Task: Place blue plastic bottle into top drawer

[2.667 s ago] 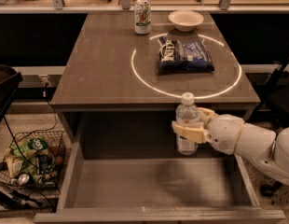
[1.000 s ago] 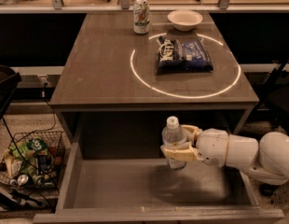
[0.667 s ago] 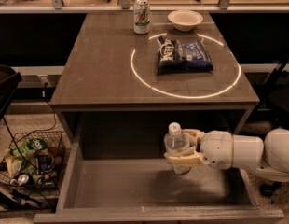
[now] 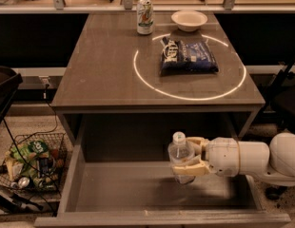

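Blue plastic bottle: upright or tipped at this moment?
Upright: the gripper, reaching in from the right, holds the blue plastic bottle cap-up inside the open top drawer.

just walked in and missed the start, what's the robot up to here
The robot's arm reaches in from the right, and its gripper is shut on the bottle, holding it upright inside the open drawer under the table. The bottle's base is low in the drawer, but whether it touches the floor cannot be told. A can, a bowl and a bag sit untouched on the table.
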You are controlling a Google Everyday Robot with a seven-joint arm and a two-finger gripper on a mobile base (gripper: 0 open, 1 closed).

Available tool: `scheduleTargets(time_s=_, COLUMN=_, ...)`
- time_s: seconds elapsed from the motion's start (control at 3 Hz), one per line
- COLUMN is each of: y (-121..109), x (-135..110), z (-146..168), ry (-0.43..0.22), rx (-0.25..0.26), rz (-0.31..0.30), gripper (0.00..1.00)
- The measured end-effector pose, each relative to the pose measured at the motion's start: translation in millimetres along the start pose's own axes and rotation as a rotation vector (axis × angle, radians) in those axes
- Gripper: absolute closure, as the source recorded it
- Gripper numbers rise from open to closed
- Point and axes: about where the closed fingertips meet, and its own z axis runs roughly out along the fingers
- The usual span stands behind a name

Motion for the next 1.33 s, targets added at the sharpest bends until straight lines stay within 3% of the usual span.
scheduleTargets(time_s=0.67, y=-2, x=19, z=-8, ry=-0.047, rx=0.04, rz=0.046, gripper=1.0)
scheduleTargets(time_s=1.33, y=-1, x=32, z=-11, ry=-0.066, rx=0.031, rz=0.07, gripper=1.0)
